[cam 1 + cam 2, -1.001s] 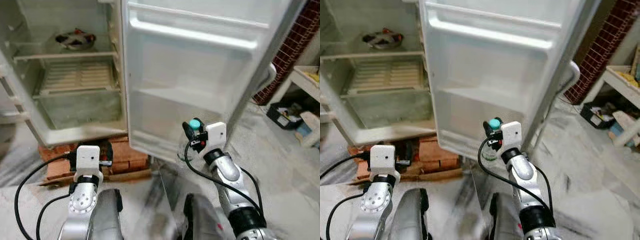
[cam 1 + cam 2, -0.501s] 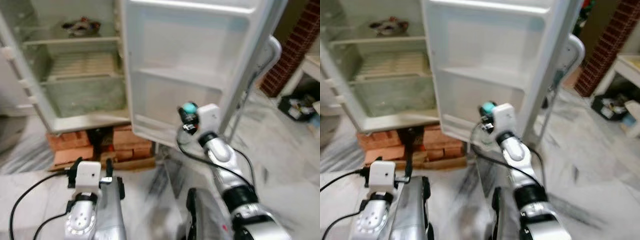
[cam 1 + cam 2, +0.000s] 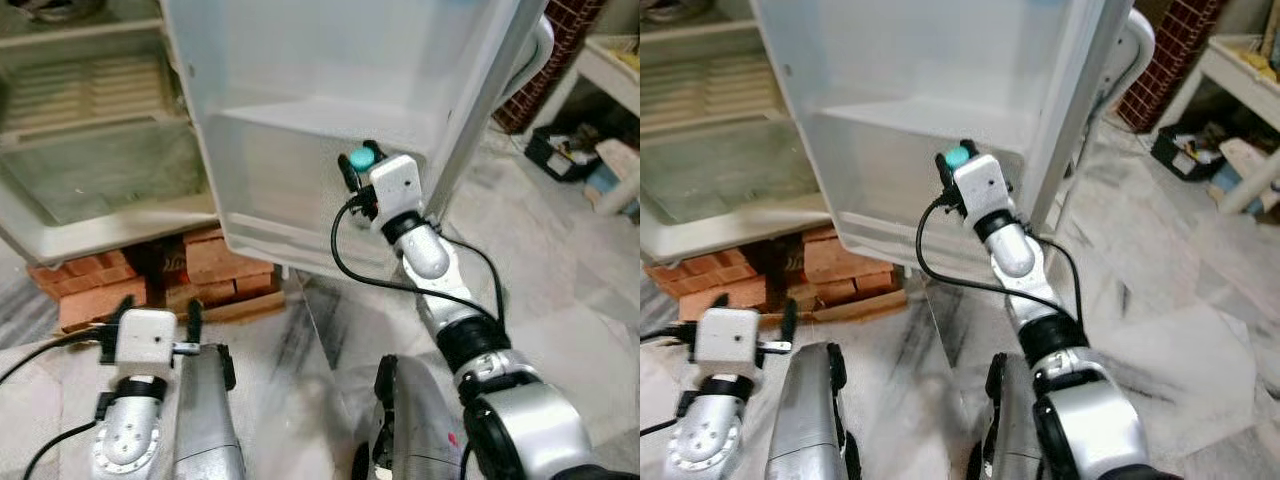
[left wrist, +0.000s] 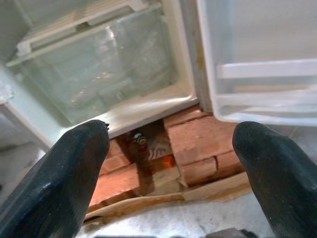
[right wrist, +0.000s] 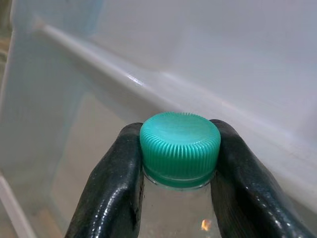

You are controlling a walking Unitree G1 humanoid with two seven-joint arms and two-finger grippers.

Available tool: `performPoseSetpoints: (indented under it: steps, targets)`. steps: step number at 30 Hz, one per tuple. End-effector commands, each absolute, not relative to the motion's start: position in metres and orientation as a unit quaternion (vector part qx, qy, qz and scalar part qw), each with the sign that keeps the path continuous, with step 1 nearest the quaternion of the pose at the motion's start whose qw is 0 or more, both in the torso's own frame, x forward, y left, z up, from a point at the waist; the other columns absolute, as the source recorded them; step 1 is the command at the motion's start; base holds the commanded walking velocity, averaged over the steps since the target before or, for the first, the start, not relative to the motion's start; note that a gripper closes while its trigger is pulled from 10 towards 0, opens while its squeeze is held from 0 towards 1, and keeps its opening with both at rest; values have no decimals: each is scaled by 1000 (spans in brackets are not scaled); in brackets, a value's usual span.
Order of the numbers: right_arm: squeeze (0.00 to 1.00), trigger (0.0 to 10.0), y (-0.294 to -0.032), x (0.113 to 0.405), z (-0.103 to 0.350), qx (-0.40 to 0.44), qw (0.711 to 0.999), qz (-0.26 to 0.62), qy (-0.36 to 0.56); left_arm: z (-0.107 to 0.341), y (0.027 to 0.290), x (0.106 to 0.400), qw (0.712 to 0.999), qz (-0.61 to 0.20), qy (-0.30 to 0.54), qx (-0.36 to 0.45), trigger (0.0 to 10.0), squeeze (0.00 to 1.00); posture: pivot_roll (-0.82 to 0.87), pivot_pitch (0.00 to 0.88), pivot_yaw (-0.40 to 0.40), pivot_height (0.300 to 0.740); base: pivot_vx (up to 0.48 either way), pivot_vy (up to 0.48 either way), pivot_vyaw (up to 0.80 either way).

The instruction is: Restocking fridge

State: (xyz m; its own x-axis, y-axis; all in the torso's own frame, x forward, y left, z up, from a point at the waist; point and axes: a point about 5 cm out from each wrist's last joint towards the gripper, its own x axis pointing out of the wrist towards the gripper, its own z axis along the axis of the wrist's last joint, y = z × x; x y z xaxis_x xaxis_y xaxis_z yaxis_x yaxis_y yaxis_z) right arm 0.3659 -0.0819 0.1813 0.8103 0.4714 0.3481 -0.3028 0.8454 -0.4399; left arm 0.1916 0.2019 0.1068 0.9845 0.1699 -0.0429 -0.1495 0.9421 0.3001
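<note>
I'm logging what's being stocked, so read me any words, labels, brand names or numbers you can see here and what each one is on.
None can be read.
The bottle held in the right gripper: ribbed green cap and clear neck, no print on either.
The fridge door and its shelves: plain white, no label.
The bricks under the fridge: no marks.
The clutter by the white table: too small and blurred to read.

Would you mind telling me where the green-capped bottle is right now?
The green-capped bottle is held at its neck by the right gripper, raised against the lower shelf of the open fridge door.
</note>
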Motion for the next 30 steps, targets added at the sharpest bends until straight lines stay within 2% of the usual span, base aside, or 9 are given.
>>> performPoseSetpoints:
  steps: [1,2,5,9,13,21,22,23,30]
  targets:
    - [0,10000,-79,365,181,-207,923,214,-243,108,204,183,984,80,49,152,10000,0,193,297,-82,505,0,0,0]
    - [0,10000,-75,368,177,-210,926,215,-227,106,205,174,983,78,62,155,10000,0,213,325,-86,505,0,0,0]
    - [0,10000,-73,370,172,-201,934,211,-207,105,205,165,982,79,74,157,10000,0,221,332,-88,505,0,0,0]
    - [0,10000,-76,369,144,-148,961,195,-124,107,201,157,981,83,87,149,10000,0,241,338,-90,505,0,0,0]
    - [0,10000,-82,367,128,-152,969,176,-87,108,197,159,983,74,91,144,10000,0,232,337,-89,505,0,0,0]
    - [0,10000,-99,372,130,-129,976,157,-73,104,200,168,983,81,95,138,10000,0,219,301,-99,505,0,0,0]
    - [686,10000,-104,374,132,-133,977,150,-74,103,199,169,983,83,96,135,10000,0,217,287,-100,505,0,0,0]
    - [1000,10000,-106,375,134,-134,977,146,-74,102,199,171,983,83,96,134,10000,0,216,281,-101,505,0,0,0]
    - [1000,10000,-123,380,139,-166,978,105,-71,98,198,178,984,81,96,129,10000,0,212,248,-97,505,0,0,0]
